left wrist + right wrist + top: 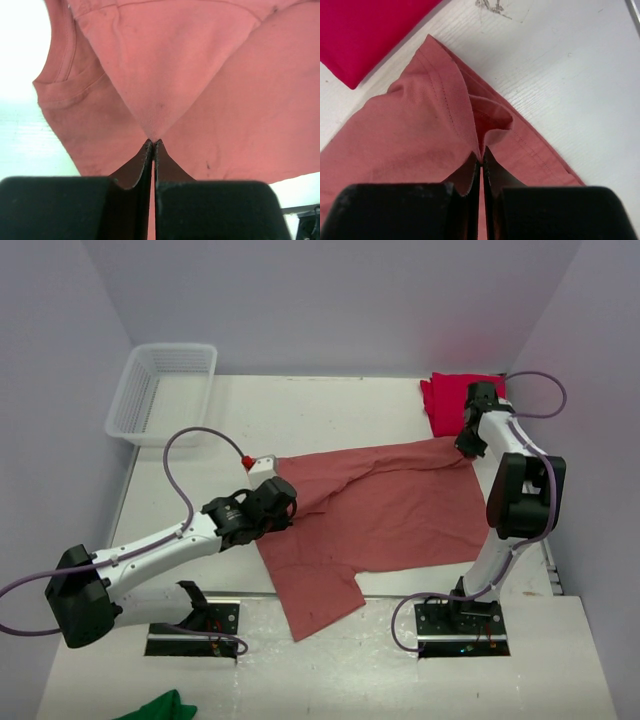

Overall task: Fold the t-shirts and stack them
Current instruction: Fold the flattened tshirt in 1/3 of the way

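Observation:
The dusty salmon-red t-shirt lies spread across the middle of the table, a sleeve trailing toward the front edge. My left gripper is shut on a pinch of its left side; the left wrist view shows the cloth drawn into a tented peak at the tips of my left gripper. At the shirt's far right corner my right gripper is shut on the hem, folded into the tips of my right gripper. The crimson t-shirt lies folded at the back right.
A white plastic basket stands at the back left. A small green cloth lies at the front edge, left of centre. Each arm's base plate sits at the near edge, with purple cables looping above the arms.

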Motion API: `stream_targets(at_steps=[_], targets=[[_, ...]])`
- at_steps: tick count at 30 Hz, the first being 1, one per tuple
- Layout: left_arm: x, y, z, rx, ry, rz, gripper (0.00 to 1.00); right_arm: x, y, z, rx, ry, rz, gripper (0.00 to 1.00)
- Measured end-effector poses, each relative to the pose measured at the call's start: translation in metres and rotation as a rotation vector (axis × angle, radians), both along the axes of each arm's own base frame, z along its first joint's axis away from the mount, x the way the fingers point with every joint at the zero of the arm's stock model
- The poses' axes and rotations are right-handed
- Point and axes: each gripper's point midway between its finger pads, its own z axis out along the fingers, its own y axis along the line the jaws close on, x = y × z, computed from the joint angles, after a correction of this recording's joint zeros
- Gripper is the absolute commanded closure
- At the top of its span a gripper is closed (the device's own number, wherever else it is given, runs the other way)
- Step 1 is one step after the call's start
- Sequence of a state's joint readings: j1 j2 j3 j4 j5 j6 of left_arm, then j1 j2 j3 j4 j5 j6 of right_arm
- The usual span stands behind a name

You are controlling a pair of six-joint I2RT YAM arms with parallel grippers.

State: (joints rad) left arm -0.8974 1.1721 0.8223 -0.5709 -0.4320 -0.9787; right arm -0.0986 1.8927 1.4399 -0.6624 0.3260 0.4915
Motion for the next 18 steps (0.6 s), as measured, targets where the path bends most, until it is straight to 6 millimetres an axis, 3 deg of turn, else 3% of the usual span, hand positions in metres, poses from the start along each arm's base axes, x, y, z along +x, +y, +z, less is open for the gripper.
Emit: stream_targets(at_steps=[5, 12, 18], targets=[[-0.008, 0.010, -0.013, 0.032, 0.038, 0.014, 1.00, 0.007, -0.006, 0.012, -0.028, -0.025, -0.007, 1.00], [-0.011, 0.013, -0.012, 0.031, 0.042, 0.023, 1.00, 0.014, -0.012, 0.028, -0.041, -0.064, -0.012, 1.00], [-0.016, 0.013, -0.023, 0.032, 0.070, 0.008, 1.00, 0.012, -0.012, 0.029, -0.041, -0.057, -0.013, 1.00]])
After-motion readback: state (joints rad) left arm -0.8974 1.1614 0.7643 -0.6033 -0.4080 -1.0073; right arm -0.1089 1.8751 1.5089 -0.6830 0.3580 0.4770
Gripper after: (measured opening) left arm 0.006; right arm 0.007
